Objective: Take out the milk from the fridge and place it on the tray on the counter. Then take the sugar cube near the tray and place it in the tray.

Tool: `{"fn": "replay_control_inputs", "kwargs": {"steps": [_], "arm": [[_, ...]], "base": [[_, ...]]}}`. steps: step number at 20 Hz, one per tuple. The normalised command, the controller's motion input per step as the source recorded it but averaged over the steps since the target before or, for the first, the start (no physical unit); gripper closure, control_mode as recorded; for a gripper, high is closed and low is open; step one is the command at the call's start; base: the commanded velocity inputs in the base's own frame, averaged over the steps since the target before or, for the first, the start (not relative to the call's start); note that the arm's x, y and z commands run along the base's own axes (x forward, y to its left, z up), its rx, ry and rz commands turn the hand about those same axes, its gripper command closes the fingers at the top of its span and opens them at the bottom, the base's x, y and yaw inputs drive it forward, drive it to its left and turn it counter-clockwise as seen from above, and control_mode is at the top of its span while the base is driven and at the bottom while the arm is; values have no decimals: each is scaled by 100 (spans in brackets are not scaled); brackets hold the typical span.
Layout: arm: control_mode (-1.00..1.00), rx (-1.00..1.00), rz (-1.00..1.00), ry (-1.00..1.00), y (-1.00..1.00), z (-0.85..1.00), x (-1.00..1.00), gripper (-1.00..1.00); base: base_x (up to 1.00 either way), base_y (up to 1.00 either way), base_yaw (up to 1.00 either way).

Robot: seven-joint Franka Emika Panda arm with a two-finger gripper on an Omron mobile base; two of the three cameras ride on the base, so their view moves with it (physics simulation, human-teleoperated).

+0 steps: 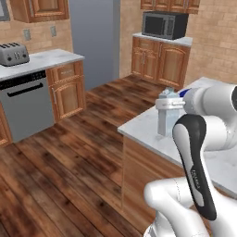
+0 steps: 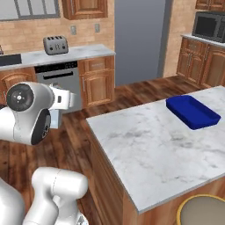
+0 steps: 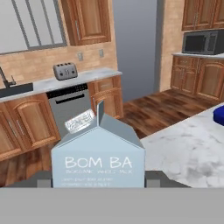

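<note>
The milk [image 3: 99, 159] sits upright between the gripper [image 3: 99, 179] fingers, filling the low centre of the hand view, its gabled top pointing to 12 o'clock. A dark finger shows at each lower flank of the carton, at 9 and 3 o'clock from it, so the jaws are pinching the milk by its sides. In the left base view the milk [image 1: 167, 113] is held up by the white arm at the near edge of the counter [image 1: 143, 132], with the arm's wrist at 3 o'clock from the carton. In the right base view the tray [image 2: 192, 111] lies on the counter [image 2: 149, 140] toward its far right corner, well apart from the arm, which is at 9 o'clock from the slab. Beyond the milk in the hand view, a toaster [image 3: 65, 71] stands on the far worktop at 11 o'clock.
</note>
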Motion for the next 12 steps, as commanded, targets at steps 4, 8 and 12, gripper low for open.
{"fn": "replay_control_inputs", "kwargs": {"steps": [4, 8, 12], "arm": [[100, 0, 0, 0, 0, 0, 0, 100], [100, 0, 0, 0, 0, 0, 0, 100], [100, 0, 0, 0, 0, 0, 0, 100]], "base": [[66, 86, -69], [96, 84, -35], [20, 100, 5]]}}
